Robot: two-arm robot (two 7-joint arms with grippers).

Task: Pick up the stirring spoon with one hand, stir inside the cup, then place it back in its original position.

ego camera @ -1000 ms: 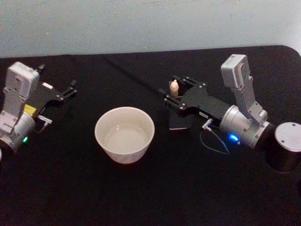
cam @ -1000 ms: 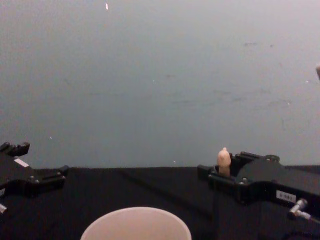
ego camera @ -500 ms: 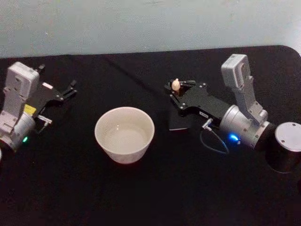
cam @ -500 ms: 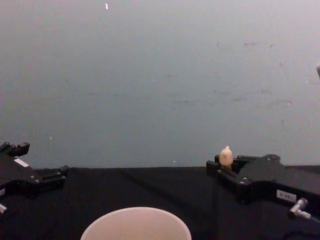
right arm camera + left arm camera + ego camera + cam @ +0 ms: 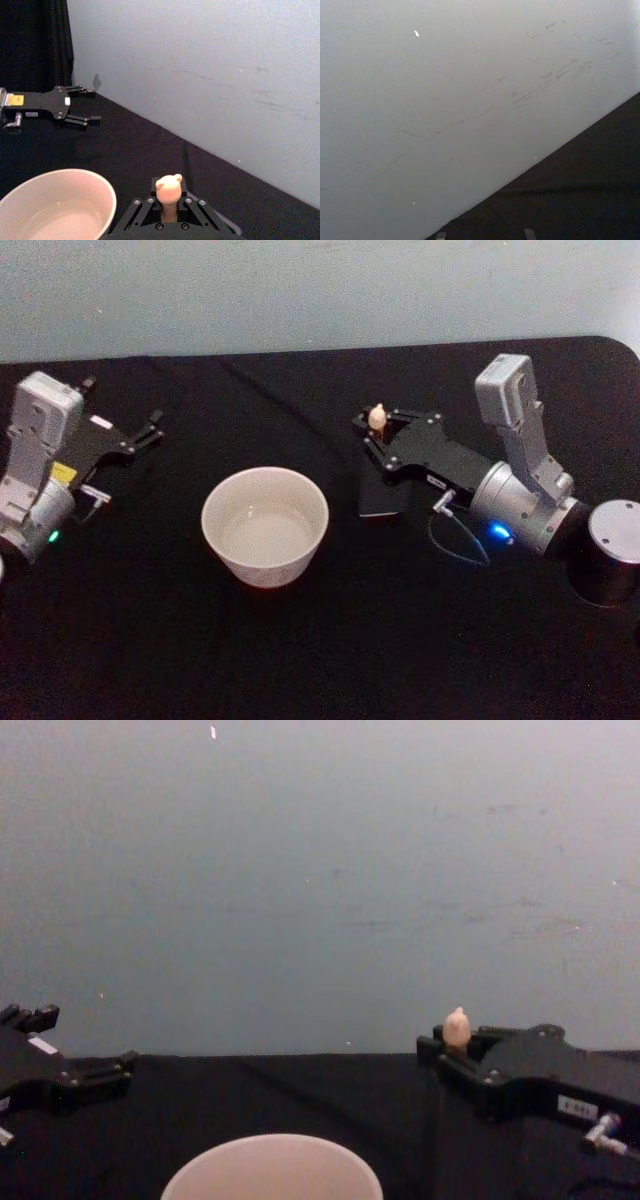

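As the right gripper (image 5: 377, 427) clamps the stirring spoon (image 5: 376, 415) by its beige handle, the knob points up above the dark grey holder (image 5: 380, 498) | cup (image 5: 262, 562) sits just left of the holder | left gripper (image 5: 153, 428) parked far left on black table (image 5: 300, 660), fingers spread apart.

Shaft and bowl of the stirring spoon (image 5: 377, 417) hidden below the clamped right gripper (image 5: 378, 427); cup (image 5: 272, 1170) cut off at the chest view's lower edge.
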